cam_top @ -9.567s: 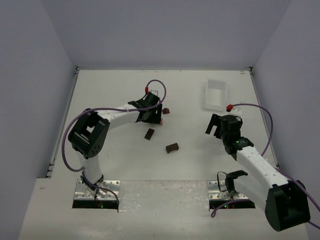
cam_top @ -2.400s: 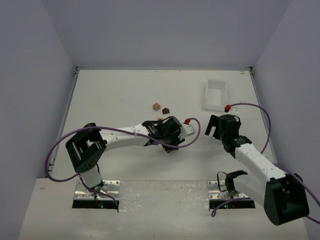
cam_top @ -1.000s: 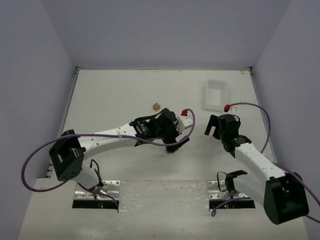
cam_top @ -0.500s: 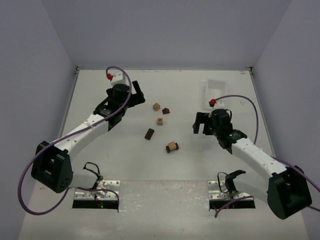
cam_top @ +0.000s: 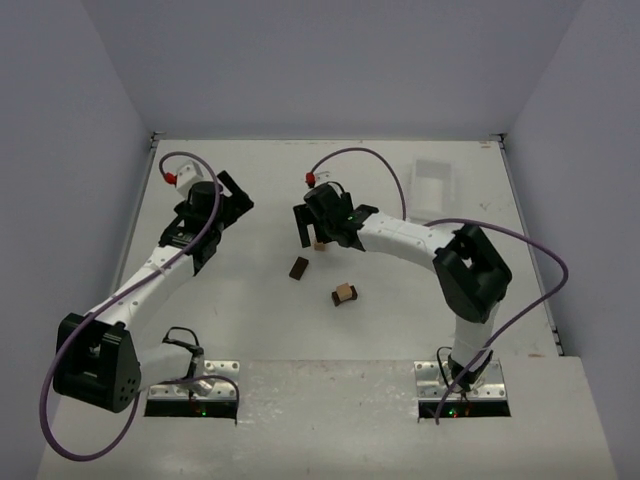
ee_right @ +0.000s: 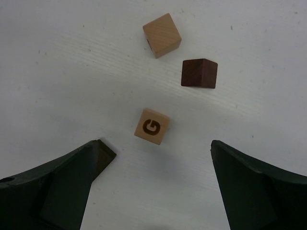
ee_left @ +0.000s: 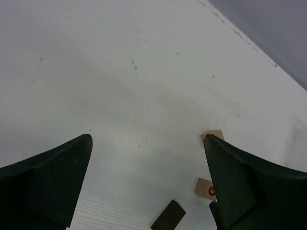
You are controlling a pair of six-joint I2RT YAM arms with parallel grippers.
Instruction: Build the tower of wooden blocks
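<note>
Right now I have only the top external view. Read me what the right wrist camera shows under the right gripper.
Observer: A light tan block stamped G lies just ahead of the right gripper, jaws open, untouched.
Operator: Give me the others.
Observer: Beyond it sit a plain tan cube and a dark brown block, apart from each other.
Operator: Now the left wrist.
Observer: The left gripper is open over the table, holding nothing.
</note>
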